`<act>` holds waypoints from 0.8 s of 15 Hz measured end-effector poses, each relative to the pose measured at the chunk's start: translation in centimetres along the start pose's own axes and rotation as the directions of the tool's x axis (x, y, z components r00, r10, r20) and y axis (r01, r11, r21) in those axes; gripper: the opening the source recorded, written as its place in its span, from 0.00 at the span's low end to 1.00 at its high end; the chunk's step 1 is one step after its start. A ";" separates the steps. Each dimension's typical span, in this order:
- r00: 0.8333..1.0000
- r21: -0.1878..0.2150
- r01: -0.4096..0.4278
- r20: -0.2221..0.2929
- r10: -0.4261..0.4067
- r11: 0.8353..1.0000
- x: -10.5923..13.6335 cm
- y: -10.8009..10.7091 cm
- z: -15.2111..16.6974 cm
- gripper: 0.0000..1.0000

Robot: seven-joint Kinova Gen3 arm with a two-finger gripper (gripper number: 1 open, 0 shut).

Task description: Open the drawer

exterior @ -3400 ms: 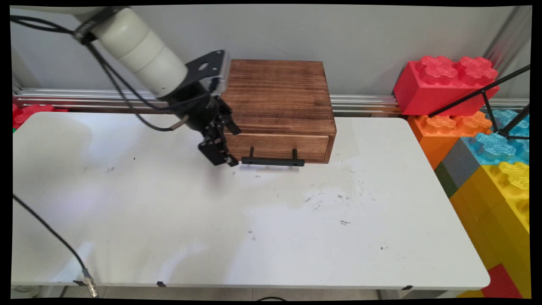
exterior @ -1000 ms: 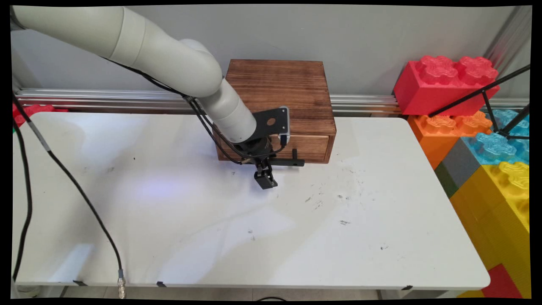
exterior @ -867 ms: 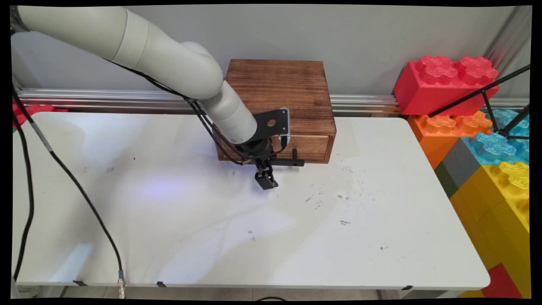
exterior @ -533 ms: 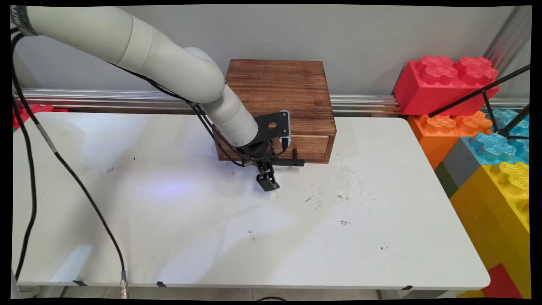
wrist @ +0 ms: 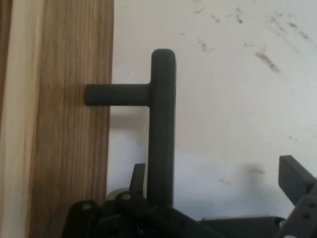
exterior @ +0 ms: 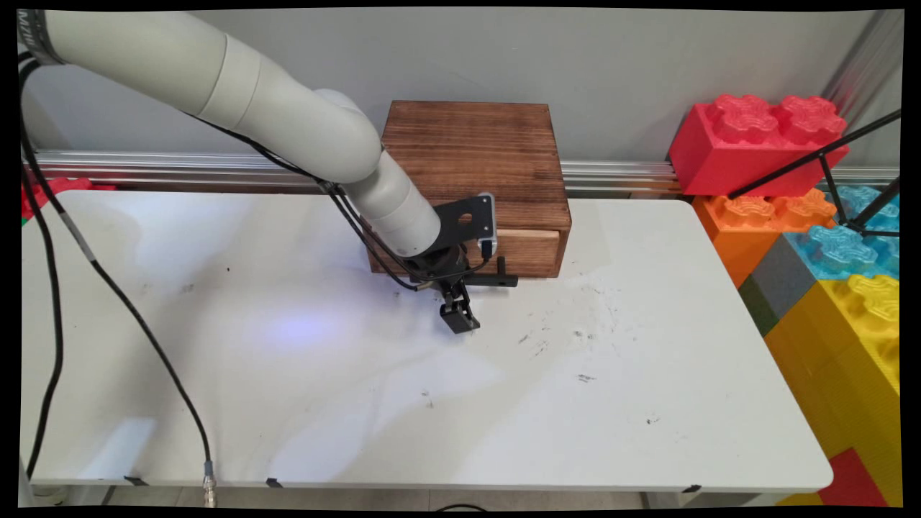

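Down low, the arm (exterior: 302,122) is reaching from ten o'clock, its gripper (exterior: 460,316) pointing at the table (exterior: 575,403). Its fingers are spread wide, straddling the handle (wrist: 162,129) without gripping it. The box (exterior: 471,158) is sitting at twelve o'clock, against the wall.

Dark-grained brown wooden drawer box (exterior: 475,155), black handle (wrist: 162,124), white table (exterior: 504,403).

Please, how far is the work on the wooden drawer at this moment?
Done: the gripper is at the drawer's black handle, with the bar between its fingers. In hand: the fingers are open, not clamped on the bar, and the drawer front shows a pale strip on top, seemingly just out of the wooden box. Left: nearly the whole pull, if it is to open.
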 end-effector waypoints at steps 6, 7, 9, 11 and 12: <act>1.000 -0.017 0.013 0.000 -0.013 1.000 -0.7 2.2 -0.5 1.00; 1.000 -0.022 0.013 0.001 -0.013 1.000 -0.9 2.6 -0.6 1.00; 1.000 -0.032 0.015 -0.001 -0.015 0.999 -1.2 3.6 -0.8 1.00; 1.000 -0.046 0.014 -0.005 -0.014 0.999 -1.3 4.7 -1.1 1.00; 1.000 -0.052 0.014 -0.007 -0.014 0.999 -1.4 5.2 -1.2 1.00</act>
